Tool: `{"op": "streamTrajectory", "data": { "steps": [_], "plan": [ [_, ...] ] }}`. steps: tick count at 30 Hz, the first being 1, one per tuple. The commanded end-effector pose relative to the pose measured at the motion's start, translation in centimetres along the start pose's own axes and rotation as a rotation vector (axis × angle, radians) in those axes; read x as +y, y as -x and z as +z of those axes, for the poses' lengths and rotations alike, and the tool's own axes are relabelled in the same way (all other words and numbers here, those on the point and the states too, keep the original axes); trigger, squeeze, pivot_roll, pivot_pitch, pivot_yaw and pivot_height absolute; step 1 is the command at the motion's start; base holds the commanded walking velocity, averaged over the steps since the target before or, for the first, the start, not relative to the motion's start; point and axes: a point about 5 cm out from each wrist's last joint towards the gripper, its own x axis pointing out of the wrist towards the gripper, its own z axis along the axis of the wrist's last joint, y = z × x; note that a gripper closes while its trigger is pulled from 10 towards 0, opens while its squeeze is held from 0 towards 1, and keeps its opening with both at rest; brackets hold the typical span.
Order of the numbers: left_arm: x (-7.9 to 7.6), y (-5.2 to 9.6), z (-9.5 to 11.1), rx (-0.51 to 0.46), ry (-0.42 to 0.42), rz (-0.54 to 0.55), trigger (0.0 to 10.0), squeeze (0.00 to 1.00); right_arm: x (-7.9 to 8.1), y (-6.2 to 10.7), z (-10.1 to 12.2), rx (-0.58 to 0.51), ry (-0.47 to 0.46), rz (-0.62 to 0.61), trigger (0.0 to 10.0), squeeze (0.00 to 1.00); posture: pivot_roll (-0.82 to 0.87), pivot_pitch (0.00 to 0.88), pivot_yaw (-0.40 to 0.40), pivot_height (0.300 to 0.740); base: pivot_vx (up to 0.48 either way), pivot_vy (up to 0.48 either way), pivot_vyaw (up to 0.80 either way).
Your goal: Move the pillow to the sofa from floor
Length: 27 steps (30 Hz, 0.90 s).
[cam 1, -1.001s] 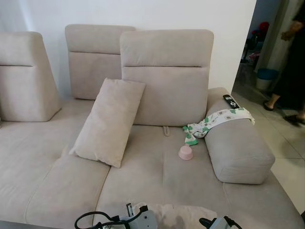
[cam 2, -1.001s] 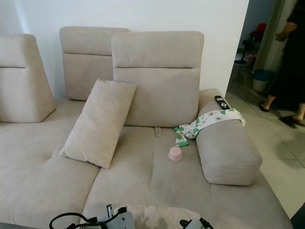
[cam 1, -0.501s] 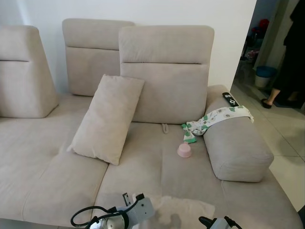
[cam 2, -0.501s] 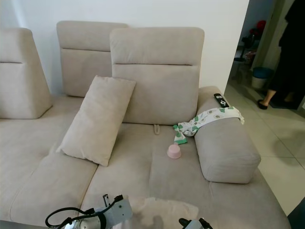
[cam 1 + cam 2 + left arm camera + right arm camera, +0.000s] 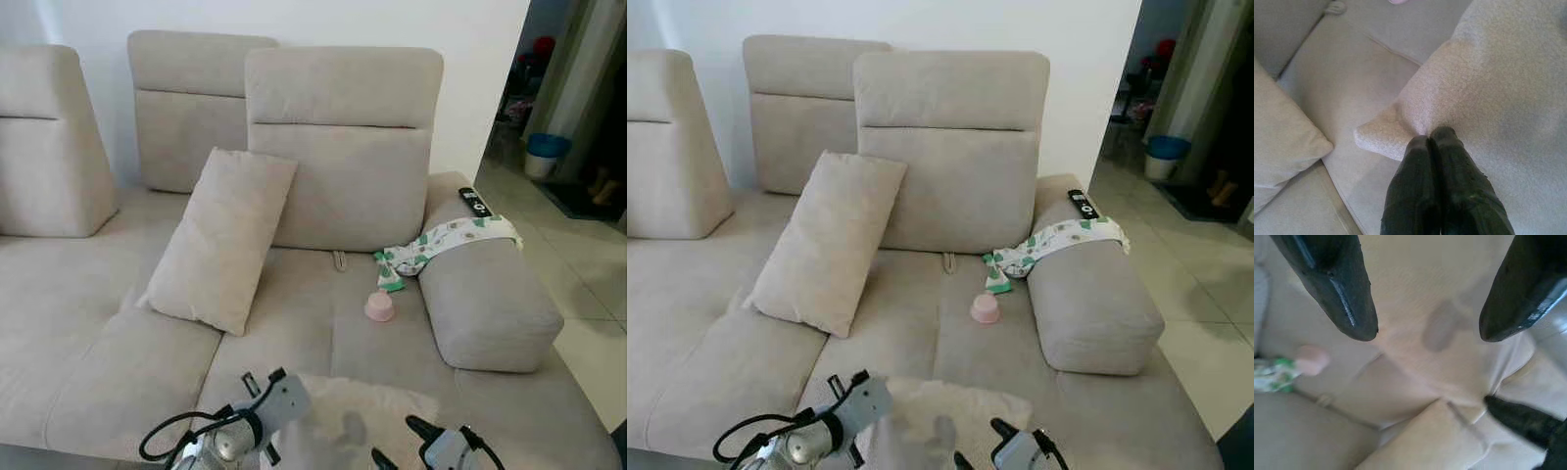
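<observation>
Showing a fuzzy cream rectangular pillow (image 5: 364, 423) at the front edge of a beige fabric sofa (image 5: 294, 323), above the seat cushion closest to the robot. Being held there or already lying on the seat: hard to tell which.

Pinching the pillow close to 1 corner with the left gripper (image 5: 1431, 134), its 2 black fingers pressed together on a fold of the fleece. Hovering just above the pillow's top face with the right gripper (image 5: 1425, 333), its 2 fingers spread wide apart and gripping nothing.

Leaning against the backrest further in, left of centre: a larger smooth beige cushion (image 5: 220, 240). Sitting near the middle of the seat, well apart from the pillow: a small pink cup (image 5: 379, 307). Draping over the round beige armrest bolster (image 5: 487, 304) on the right: a green-and-white patterned cloth (image 5: 446, 240), with a black remote control (image 5: 475, 203) beside it.

Judging the risks: gripping by 1 corner only, so possibly letting the fleece slip out, or letting the pillow swing and sag. Releasing this near the front edge, possibly sending it sliding back down to the floor. Pushing it far deeper, possibly knocking over the pink cup.
</observation>
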Motion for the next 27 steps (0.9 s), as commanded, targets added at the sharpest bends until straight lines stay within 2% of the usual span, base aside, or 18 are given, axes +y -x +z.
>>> {"op": "streamTrajectory", "data": {
  "steps": [1,4,8,10,27],
  "plan": [
    [4.6,0.8,5.1,-0.216,-0.013,0.219,10.0,0.0,-0.5,0.1,0.4,-0.028,0.018,-0.048,10.0,0.0,-0.09,0.006,0.028,0.596,0.0,0.0,0.0],
    [4.7,0.8,5.1,-0.22,-0.001,0.231,10.0,0.0,-1.4,-0.4,2.0,-0.099,0.029,-0.118,10.0,0.0,-0.09,0.004,0.028,0.611,0.0,0.0,0.0],
    [4.9,0.8,5.3,-0.23,0.008,0.249,10.0,0.0,-1.5,-0.7,2.5,-0.114,0.037,-0.127,10.0,0.0,-0.09,0.004,0.028,0.621,0.0,0.0,0.0],
    [5.6,0.9,6.1,-0.263,0.024,0.283,10.0,0.0,-1.6,-1.0,3.2,-0.131,0.044,-0.133,10.0,0.0,-0.09,0.002,0.024,0.636,0.0,0.0,0.0],
    [6.8,0.9,6.8,-0.286,0.046,0.331,10.0,0.0,-2.1,-1.4,3.8,-0.135,0.059,-0.162,10.0,0.0,-0.09,0.0,0.016,0.684,0.0,0.0,0.0]
  ]
}}
